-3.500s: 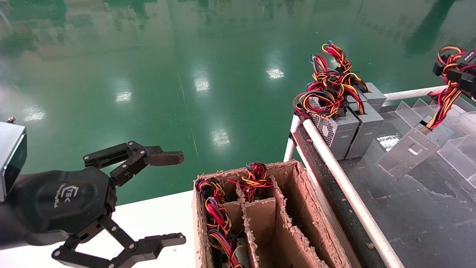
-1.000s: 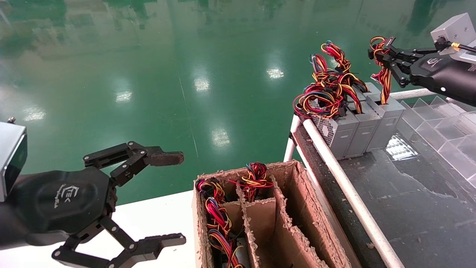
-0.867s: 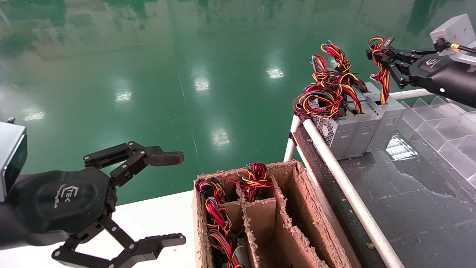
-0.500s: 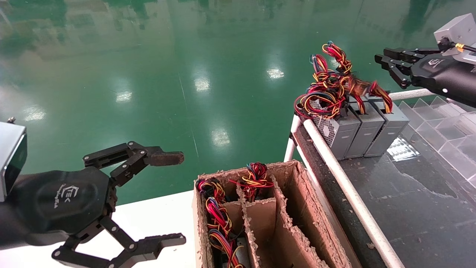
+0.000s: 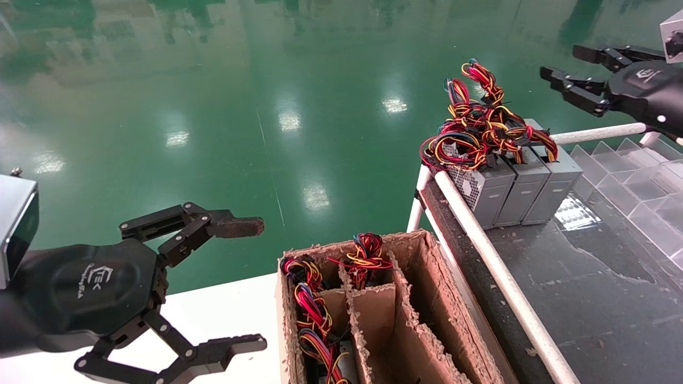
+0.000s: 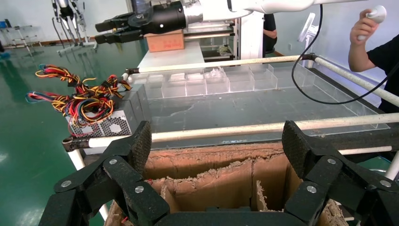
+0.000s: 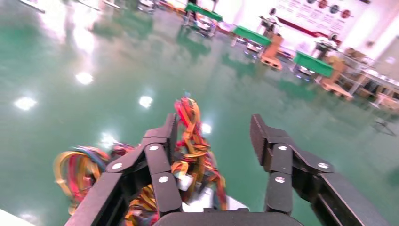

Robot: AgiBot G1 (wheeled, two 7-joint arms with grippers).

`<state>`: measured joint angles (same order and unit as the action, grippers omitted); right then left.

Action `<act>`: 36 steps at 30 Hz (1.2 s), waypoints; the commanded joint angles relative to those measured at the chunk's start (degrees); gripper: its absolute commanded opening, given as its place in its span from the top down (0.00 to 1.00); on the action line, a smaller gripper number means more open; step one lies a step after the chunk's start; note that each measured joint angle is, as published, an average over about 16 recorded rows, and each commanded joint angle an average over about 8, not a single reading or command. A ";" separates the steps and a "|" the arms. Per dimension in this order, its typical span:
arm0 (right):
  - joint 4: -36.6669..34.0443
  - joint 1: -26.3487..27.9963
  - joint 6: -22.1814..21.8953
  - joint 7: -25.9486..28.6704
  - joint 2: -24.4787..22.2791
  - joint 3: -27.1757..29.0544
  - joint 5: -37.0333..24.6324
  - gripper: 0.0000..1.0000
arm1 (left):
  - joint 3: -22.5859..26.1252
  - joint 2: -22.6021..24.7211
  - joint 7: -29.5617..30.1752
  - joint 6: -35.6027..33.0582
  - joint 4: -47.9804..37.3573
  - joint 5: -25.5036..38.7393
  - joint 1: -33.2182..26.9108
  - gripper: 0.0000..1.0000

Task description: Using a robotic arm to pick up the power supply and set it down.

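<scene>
The right gripper [image 5: 573,72] hangs in the air with its jaws open and nothing between them; most of its arm is cut off by the edge of the head view. The power supply [image 5: 555,184] stands below and just short of those jaws, on the dark worktop [image 5: 587,277], at the end of a row of three grey boxes, touching the middle box [image 5: 525,186]. The third box [image 5: 483,186], with a vented face, stands at the worktop's corner against the white rail [image 5: 496,261].

The wire bundles [image 5: 483,128] of all three boxes are tangled into one heap on top, so which loops belong to the power supply cannot be told. In the right wrist view the wires [image 7: 188,141] show blurred between and beyond the open jaws, and the box tops are mostly hidden behind the gripper's [image 7: 214,136] own fingers.

The left gripper [image 5: 245,282] is held high beside the cardboard box [image 5: 427,298], its jaws spread wide and empty, its forearm cut off by the frame. One fingertip pad [image 5: 235,226] is worn brownish. In the left wrist view the gripper [image 6: 216,146] frames the box's ragged rim [image 6: 211,162].

The cardboard box is split by dividers; red, yellow and blue wires [image 5: 363,256] poke out of two compartments, and part of a grey metal case shows beneath them in the left one. The compartment nearest the worktop shows only bare cardboard. Clear plastic trays [image 5: 635,176] lie beyond the power supply, partly cut off.
</scene>
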<state>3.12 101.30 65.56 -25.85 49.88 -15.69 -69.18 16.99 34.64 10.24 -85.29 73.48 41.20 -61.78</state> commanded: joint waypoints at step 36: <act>41.30 -23.35 12.40 21.38 -8.84 0.06 16.43 0.00 | 0.12 -0.03 -0.07 0.03 -0.05 -0.07 -0.04 0.00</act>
<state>44.42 77.96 77.96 -4.47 41.04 -15.63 -52.76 17.11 34.60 10.17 -85.27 73.42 41.13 -61.82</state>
